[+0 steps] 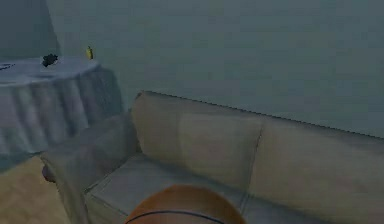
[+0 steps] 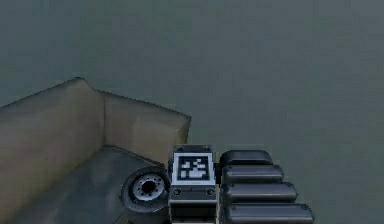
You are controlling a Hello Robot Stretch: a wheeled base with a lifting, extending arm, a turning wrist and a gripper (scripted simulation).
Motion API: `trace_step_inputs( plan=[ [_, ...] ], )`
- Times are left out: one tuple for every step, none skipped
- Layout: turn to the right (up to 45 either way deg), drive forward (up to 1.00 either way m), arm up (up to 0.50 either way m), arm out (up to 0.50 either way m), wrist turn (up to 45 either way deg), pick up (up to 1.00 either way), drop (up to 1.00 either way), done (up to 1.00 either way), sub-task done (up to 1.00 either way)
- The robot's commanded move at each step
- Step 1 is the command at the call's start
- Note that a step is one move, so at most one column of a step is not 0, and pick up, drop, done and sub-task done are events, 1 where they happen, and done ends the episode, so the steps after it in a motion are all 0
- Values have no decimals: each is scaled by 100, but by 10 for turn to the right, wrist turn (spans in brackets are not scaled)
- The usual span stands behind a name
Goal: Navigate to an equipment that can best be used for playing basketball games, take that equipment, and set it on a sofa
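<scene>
Counter [image 1: 60,105]: round, draped in a pale pleated cloth, forward view's upper left; I can't place it against the end effector [image 2: 140,190].
Dark item [image 1: 49,61]: small, on the counter top.
Yellow item [image 1: 89,53]: small, near the counter's far rim, apart from the dark item.
Wall [image 2: 250,60]: plain grey-green, beyond the end effector.
Floor [image 1: 25,195]: light wood, below the counter.

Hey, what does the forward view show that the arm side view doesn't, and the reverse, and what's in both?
Forward view: a cloth-draped table at the upper left with a small dark thing and a small yellow thing on it, and an orange ball with dark lines at the bottom edge. Arm side view: the arm's dark bar, a white marker square and the gripper beside it. Both: the beige sofa and the plain wall.
</scene>
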Motion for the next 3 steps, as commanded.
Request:
trace_step_inputs(
  plan=[
    [0, 25, 0, 0, 0, 0, 0, 0, 0],
    [-450, 0, 0, 0, 0, 0, 0, 0, 0],
    [-450, 0, 0, 0, 0, 0, 0, 0, 0]
  ],
)
